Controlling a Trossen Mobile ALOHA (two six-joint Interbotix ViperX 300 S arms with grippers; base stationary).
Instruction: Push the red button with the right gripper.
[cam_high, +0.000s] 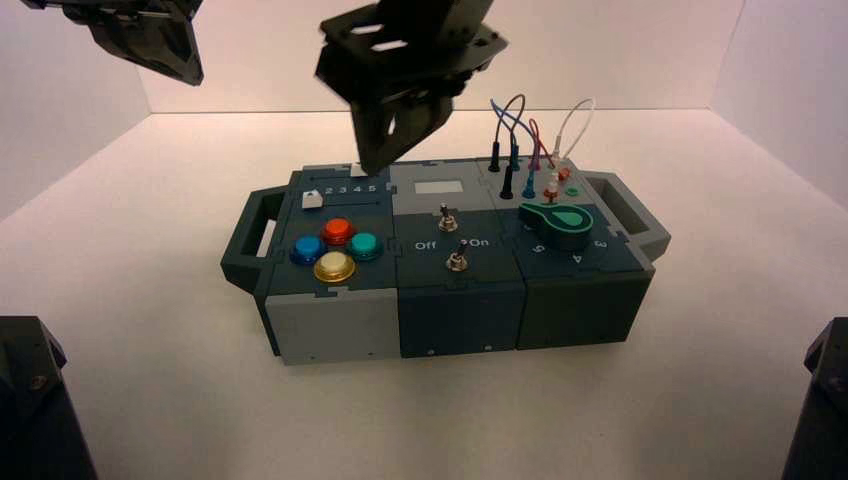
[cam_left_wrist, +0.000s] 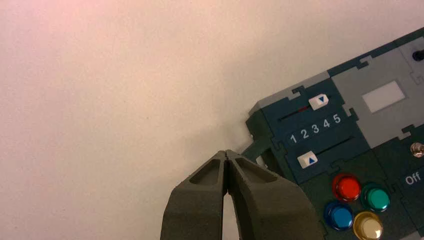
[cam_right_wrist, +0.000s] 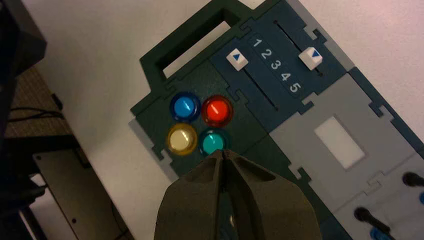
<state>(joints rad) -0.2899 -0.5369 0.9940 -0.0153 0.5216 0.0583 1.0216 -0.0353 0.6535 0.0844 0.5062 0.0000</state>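
Box (cam_high: 330, 335) sits mid-frame in the high view on the white table (cam_high: 130, 330), handles at both ends. Going left to right from my remote station: the left gripper (cam_high: 185, 70) hangs in the upper left corner of the high view, up off the table and well apart from the box; its wrist view shows the fingers (cam_left_wrist: 205, 192) pressed together at the tips, holding nothing.

Next, the left section of the box. Two white sliders (cam_left_wrist: 318, 101) flank a row of numbers reading 1 2 3 4 5; in the left wrist view one slider sits near the 4–5 end and the other (cam_left_wrist: 307, 160) near the 1–2 end. In front of them is the four-button cluster: blue button (cam_high: 306, 249), yellow button (cam_high: 334, 266), green button (cam_high: 363, 245), and the red button (cam_high: 337, 231) at the rear of the cluster, nearest the sliders.

Right gripper (cam_high: 385, 150) hangs at upper centre of the high view, above the back of the box, clear of the buttons. In its wrist view I see the fingers (cam_right_wrist: 197, 192) shut tip to tip, empty, their point lying over the edge of the green button and just beside the red button (cam_right_wrist: 217, 111).

Further right: two toggle switches (cam_high: 443, 214) by the Off/On lettering, then a green knob (cam_high: 557, 222) and plugged wires (cam_high: 515, 125) at the right end.
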